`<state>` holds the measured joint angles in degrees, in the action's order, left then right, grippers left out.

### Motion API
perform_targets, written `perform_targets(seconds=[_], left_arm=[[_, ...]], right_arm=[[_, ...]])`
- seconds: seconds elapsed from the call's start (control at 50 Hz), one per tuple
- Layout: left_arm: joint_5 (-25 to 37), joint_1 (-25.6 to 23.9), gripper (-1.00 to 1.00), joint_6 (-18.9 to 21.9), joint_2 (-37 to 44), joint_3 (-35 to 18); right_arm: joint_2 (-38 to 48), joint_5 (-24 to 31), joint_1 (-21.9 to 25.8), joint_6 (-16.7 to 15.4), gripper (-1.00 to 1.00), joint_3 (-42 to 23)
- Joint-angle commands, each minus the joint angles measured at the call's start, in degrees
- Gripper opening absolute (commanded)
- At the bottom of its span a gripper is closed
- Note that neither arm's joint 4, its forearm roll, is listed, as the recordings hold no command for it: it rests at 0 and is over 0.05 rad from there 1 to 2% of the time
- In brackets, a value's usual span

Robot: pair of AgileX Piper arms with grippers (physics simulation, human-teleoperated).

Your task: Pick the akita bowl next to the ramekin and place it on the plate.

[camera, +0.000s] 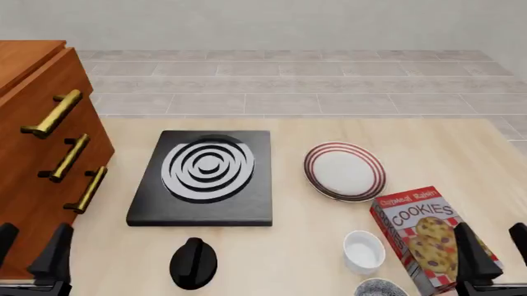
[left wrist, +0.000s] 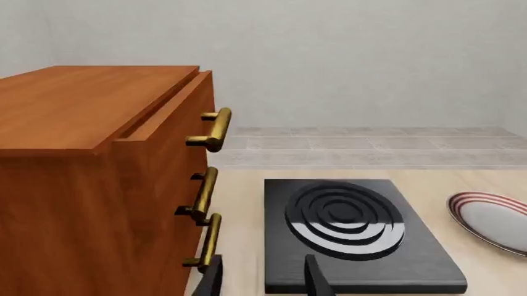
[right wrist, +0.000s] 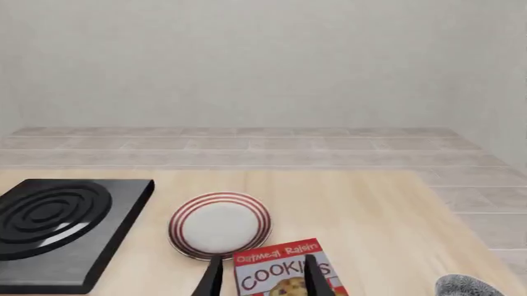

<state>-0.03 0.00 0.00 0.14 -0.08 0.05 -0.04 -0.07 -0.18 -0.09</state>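
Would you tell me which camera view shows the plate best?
The front view: the plate shows whole, from above, rings clear. The right wrist view shows it whole but flatter; the left wrist view catches only part at the edge.

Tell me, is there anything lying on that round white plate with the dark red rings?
Nothing shows on the round white plate with dark red rings: its white centre is bare in the front and right wrist views. What lies beneath it on the pale wooden table is covered.

Red-ringed white plate (camera: 344, 171), speckled akita bowl (camera: 379, 288)
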Motion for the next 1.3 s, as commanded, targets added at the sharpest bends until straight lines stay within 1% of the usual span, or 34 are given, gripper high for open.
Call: perform_targets(seconds=[0.02,0.08,0.1,0.16,0.18,0.2,0.24,0.4,0.42,0.56,0.58,0.62,0.64,0.66,0.68,0.7,0.72,0.76,0.8,0.82,0.84,0.88,0.92,0.94,0.96,0.98,1.02,1.04,1.12,1.14,1.18,1.22,1.24,1.3], left_arm=[[-0.1,0.0,1.0,0.0,0.3,-0.2],[-0.1,0.0,1.0,0.0,0.3,-0.2],[-0.1,0.0,1.0,0.0,0.3,-0.2],[-0.1,0.0,1.0,0.0,0.3,-0.2],[-0.1,0.0,1.0,0.0,0.3,-0.2],[-0.1,0.0,1.0,0.0,0.3,-0.2],[-0.1,0.0,1.0,0.0,0.3,-0.2],[-0.1,0.0,1.0,0.0,0.3,-0.2],[-0.1,0.0,1.0,0.0,0.3,-0.2],[-0.1,0.0,1.0,0.0,0.3,-0.2],[-0.1,0.0,1.0,0.0,0.3,-0.2],[-0.1,0.0,1.0,0.0,0.3,-0.2],[-0.1,0.0,1.0,0.0,0.3,-0.2],[-0.1,0.0,1.0,0.0,0.3,-0.2],[-0.1,0.0,1.0,0.0,0.3,-0.2],[-0.1,0.0,1.0,0.0,0.3,-0.2],[-0.1,0.0,1.0,0.0,0.3,-0.2],[-0.1,0.0,1.0,0.0,0.3,-0.2],[-0.1,0.0,1.0,0.0,0.3,-0.2],[-0.1,0.0,1.0,0.0,0.3,-0.2],[-0.1,0.0,1.0,0.0,0.3,-0.2],[-0.1,0.0,1.0,0.0,0.3,-0.2],[-0.1,0.0,1.0,0.0,0.3,-0.2],[-0.1,0.0,1.0,0.0,0.3,-0.2],[-0.1,0.0,1.0,0.0,0.3,-0.2],[-0.1,0.0,1.0,0.0,0.3,-0.2],[-0.1,0.0,1.0,0.0,0.3,-0.2],[-0.1,0.0,1.0,0.0,0.3,-0.2],[-0.1,0.0,1.0,0.0,0.3,-0.2],[-0.1,0.0,1.0,0.0,0.3,-0.2],[-0.1,0.0,1.0,0.0,0.3,-0.2],[-0.1,0.0,1.0,0.0,0.3,-0.2],[-0.1,0.0,1.0,0.0,0.3,-0.2],[-0.1,0.0,1.0,0.0,0.3,-0.2]], right_arm=[[0.0,-0.1,-0.3,-0.9,1.0,-0.2],[0.0,-0.3,-0.4,-0.5,1.0,-0.2],[0.0,-1.3,0.0,-2.0,1.0,-0.9],[0.0,-1.1,-0.2,-1.8,1.0,-1.1],[0.0,-0.6,0.1,-2.0,1.0,-1.7],[0.0,-0.1,1.9,-3.4,1.0,-2.2],[0.0,2.0,2.2,-3.0,1.0,-4.4],[0.1,8.1,2.1,-5.2,1.0,-12.2],[0.2,12.3,3.4,-7.1,1.0,-17.9],[3.0,15.7,5.0,-9.0,1.0,-25.2],[4.4,17.1,6.5,-10.0,1.0,-28.8],[5.7,17.6,6.8,-11.7,1.0,-30.2],[6.1,18.3,7.2,-11.4,1.0,-31.4],[7.3,18.5,6.9,-13.1,1.0,-31.6],[6.9,18.9,7.4,-12.6,1.0,-32.5],[8.0,19.4,8.2,-14.8,1.0,-33.4],[8.0,19.4,8.2,-14.8,1.0,-33.4],[9.1,20.7,9.0,-14.6,1.0,-36.2],[10.0,21.8,8.9,-15.2,1.0,-38.4],[10.4,22.4,9.4,-14.5,1.0,-39.8],[10.4,22.4,9.4,-14.5,1.0,-39.9],[12.4,23.9,8.7,-15.0,1.0,-42.9],[13.8,24.6,8.6,-15.2,1.0,-44.2],[14.9,25.3,7.9,-15.6,1.0,-45.5],[15.0,25.3,7.8,-15.6,1.0,-45.5],[16.7,25.9,8.3,-15.3,1.0,-47.1],[17.1,26.3,8.4,-15.2,1.0,-48.4],[18.7,26.9,9.1,-16.2,1.0,-49.9],[21.1,28.3,10.1,-16.2,1.0,-52.6],[22.4,29.1,11.1,-16.2,1.0,-54.4],[23.4,30.1,10.1,-17.0,1.0,-55.3],[24.5,31.5,10.0,-16.5,1.0,-57.3],[25.1,32.1,10.1,-15.8,1.0,-57.9],[26.4,33.8,10.4,-15.3,1.0,-59.6]])
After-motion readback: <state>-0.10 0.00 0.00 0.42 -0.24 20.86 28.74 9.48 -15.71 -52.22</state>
